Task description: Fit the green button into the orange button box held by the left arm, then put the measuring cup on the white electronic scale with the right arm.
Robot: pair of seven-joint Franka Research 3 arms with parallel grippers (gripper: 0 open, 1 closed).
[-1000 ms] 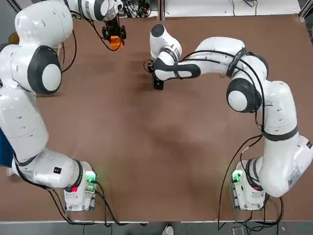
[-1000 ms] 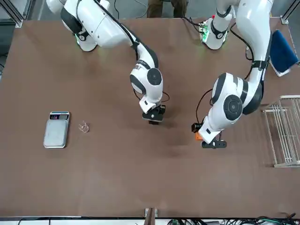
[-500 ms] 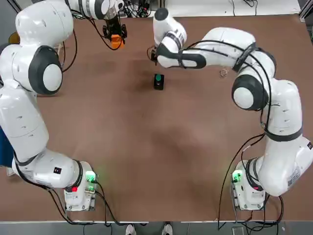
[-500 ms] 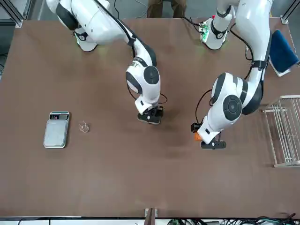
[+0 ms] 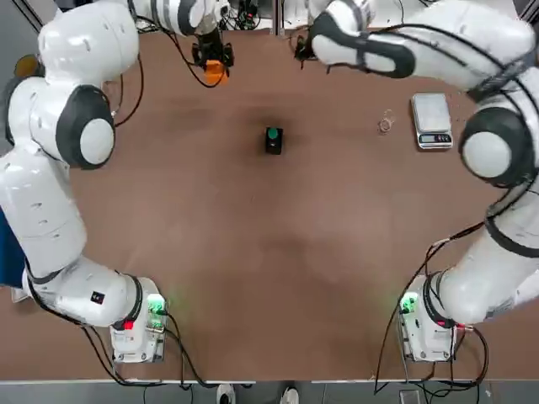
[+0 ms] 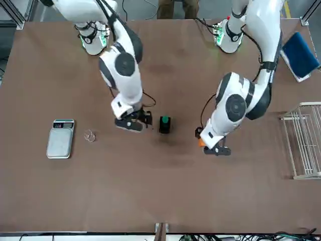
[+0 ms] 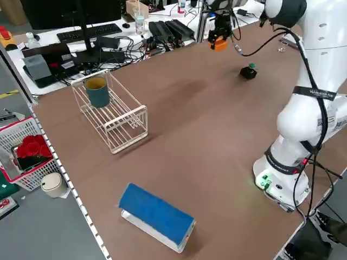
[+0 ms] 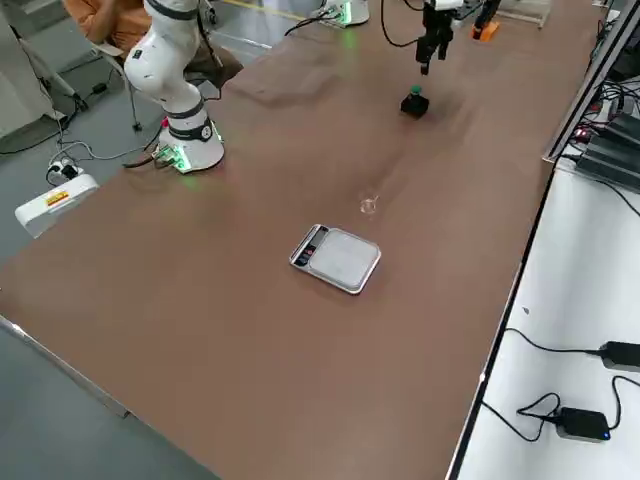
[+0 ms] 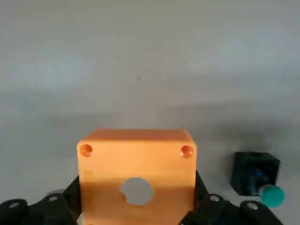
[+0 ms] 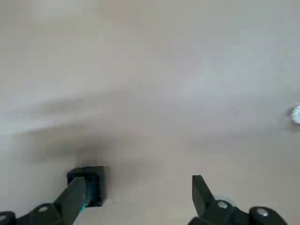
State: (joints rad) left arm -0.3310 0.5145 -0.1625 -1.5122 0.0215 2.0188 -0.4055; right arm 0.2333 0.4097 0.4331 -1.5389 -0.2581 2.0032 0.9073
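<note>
Table point(image 5: 278, 278): broad matte brown top, flat and uniform.

White electronic scale point(image 5: 432, 120): small white-grey rectangle with a smooth silvery plate and a dark display strip at the end nearer the robot; its long axis runs from the robot's side toward the far edge. It lies on the robot's right part of the table, also clear in the right side view point(image 8: 336, 257).

Orange button box point(image 5: 216, 71): bright orange plastic cube, smooth faces. In the left wrist view point(image 9: 136, 173) its face with the round hole and two small corner recesses is turned to the camera. It is clamped between the fingers of the left gripper point(image 9: 136, 206), which press on its two side faces, a little left of the table's centre. Box and gripper sit slightly nearer the centre than a second ago.

Right gripper point(image 10: 136, 197): dark fingers spread wide, nothing between them. It hangs above mid-table, having lifted off and moved toward the scale side since a second ago, when it stood over the black block.

Small black block point(image 5: 274, 140): dark cube standing mid-table, now uncovered.

Green button point(image 5: 273, 134): round glossy green cap, seated on top of the black block, cap facing up; its stem is not visible.

Measuring cup point(image 5: 386, 124): tiny clear cup, nearly colourless, on the table just beside the scale, apart from it; which way it opens cannot be told.
</note>
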